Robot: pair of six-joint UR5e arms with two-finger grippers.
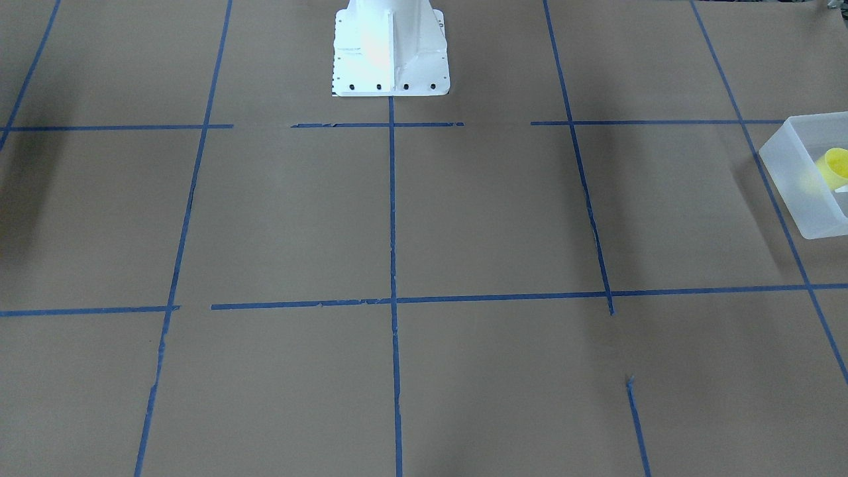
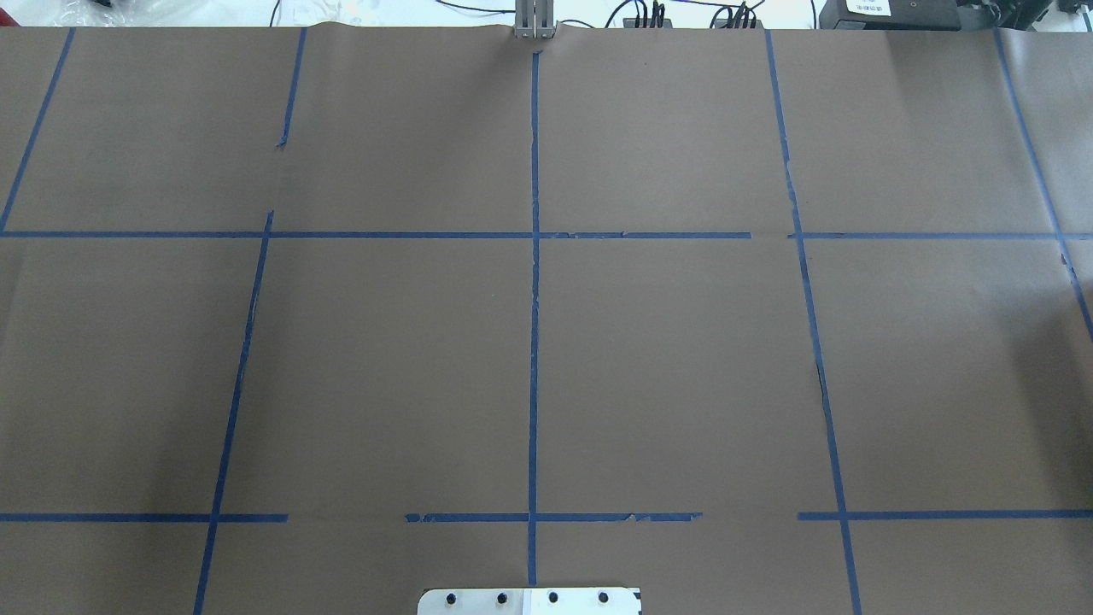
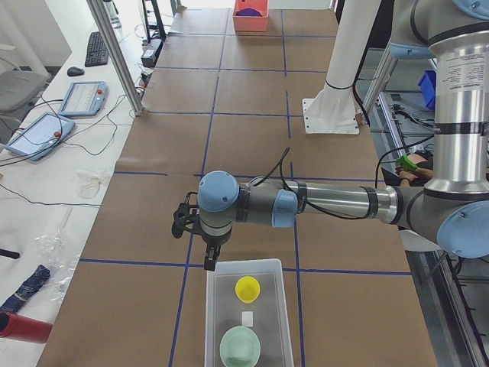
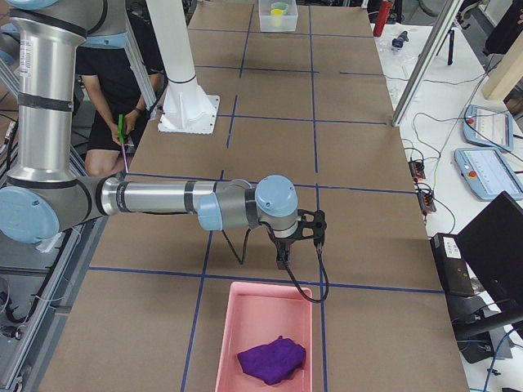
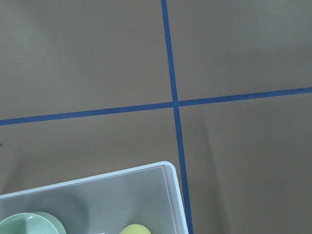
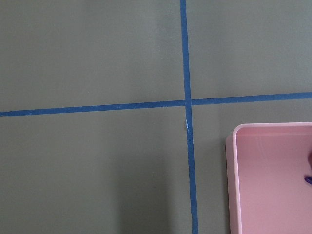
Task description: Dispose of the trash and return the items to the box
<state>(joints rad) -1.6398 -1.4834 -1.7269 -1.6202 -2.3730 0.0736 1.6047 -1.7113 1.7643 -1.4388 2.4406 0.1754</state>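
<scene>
The yellow cup (image 3: 247, 289) stands upright inside the frosted-white box (image 3: 229, 284), beside a mint-green bowl (image 3: 240, 346). In the front view the box (image 1: 795, 192) sits at the right edge with the cup (image 1: 833, 165) in it. The left wrist view shows the box corner (image 5: 146, 171), the cup's rim (image 5: 135, 229) and the bowl (image 5: 29, 225). My left gripper (image 3: 208, 261) hangs high above the box's far edge with nothing seen in it. My right gripper (image 4: 282, 260) hangs above the far edge of a pink tray. I cannot tell whether either gripper is open or shut.
The pink tray (image 4: 245, 327) holds a crumpled purple object (image 4: 272, 359); its corner also shows in the right wrist view (image 6: 268, 175). A white robot base (image 1: 391, 50) stands at the table's back middle. Brown paper with blue tape lines covers the table.
</scene>
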